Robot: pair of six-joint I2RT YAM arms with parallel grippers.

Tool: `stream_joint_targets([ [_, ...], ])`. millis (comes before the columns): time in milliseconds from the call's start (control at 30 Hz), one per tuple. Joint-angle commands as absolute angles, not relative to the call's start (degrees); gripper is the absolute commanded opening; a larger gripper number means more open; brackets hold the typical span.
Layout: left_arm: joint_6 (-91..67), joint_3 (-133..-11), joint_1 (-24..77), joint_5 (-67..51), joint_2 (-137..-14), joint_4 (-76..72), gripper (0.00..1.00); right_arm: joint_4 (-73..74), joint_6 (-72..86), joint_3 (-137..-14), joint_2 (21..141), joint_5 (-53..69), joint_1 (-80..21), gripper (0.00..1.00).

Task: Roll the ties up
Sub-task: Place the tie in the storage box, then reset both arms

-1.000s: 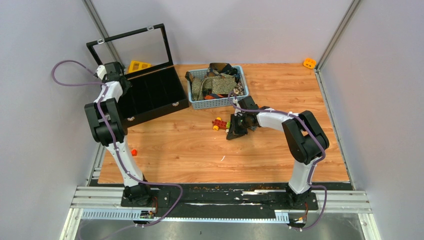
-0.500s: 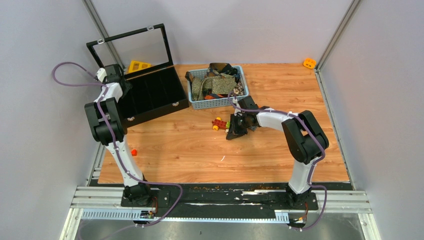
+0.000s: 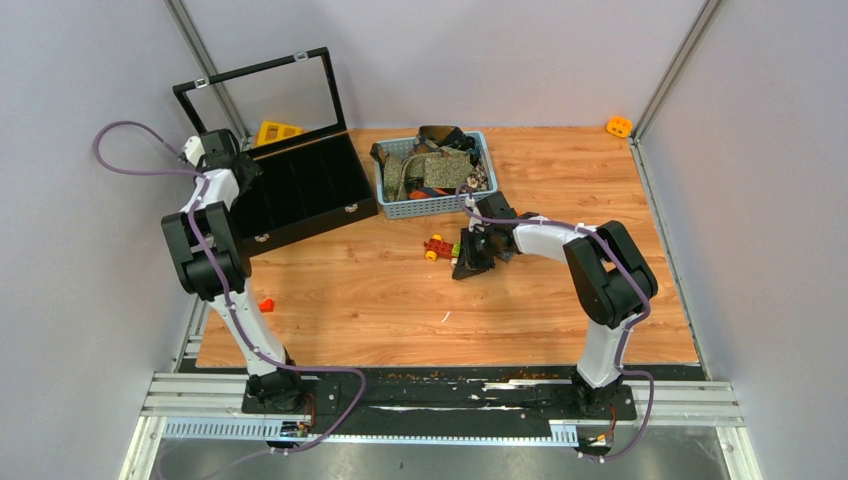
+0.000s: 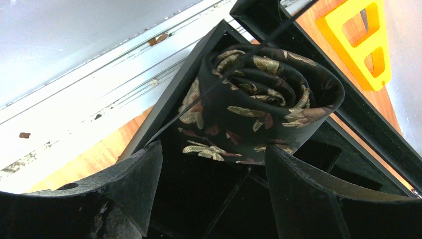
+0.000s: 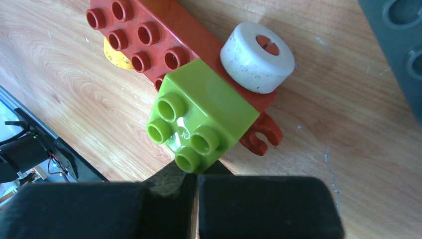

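A black tie [image 4: 259,99] with a leaf print is rolled into a coil and sits in the corner compartment of the black box [image 3: 300,190]. My left gripper [image 4: 213,152] stands open just behind the roll, its fingers [image 4: 144,169] apart on either side and off the fabric. It hovers over the box's left end [image 3: 236,160]. More ties [image 3: 432,165] lie heaped in the blue basket [image 3: 430,208]. My right gripper [image 5: 195,186] is shut with nothing in it, low over the table [image 3: 468,258] beside a toy of red and green bricks [image 5: 199,117].
The box's glass lid [image 3: 265,90] stands open and upright. A yellow brick [image 3: 277,131] lies behind the box, an orange one [image 3: 619,126] at the far right corner, and a small red piece [image 3: 266,304] near the left arm. A grey studded plate [image 5: 398,30] lies by the toy.
My left gripper has opened and let go of the rolled tie in the box; the left arm has shifted a little to the left. The right arm has not moved.
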State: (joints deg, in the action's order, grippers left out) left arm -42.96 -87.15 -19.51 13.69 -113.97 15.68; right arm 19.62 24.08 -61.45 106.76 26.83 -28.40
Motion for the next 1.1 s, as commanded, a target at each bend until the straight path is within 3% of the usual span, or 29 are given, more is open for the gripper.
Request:
stream_joint_targets([
  [0, -43.7, -85.5, -21.4, 13.9, -107.5, 16.4, 0.86, 18.9, 23.6, -61.6, 105.2, 25.6, -28.4, 0.00],
  [200, -43.3, -81.7, -21.4, 12.2, -101.3, 18.6, 1.00, 18.9, 23.6, -61.4, 104.4, 25.1, -28.4, 0.00],
  [667, -44.6, -70.0, -21.2, 3.2, -87.8, 22.8, 1.00, 19.1, 23.2, -61.2, 103.6, 23.7, -28.4, 0.00],
  [1067, -35.8, -60.5, -21.3, -4.9, -75.9, 30.0, 1.00, 19.0, 23.1, -60.9, 102.9, 23.0, -28.4, 0.00],
])
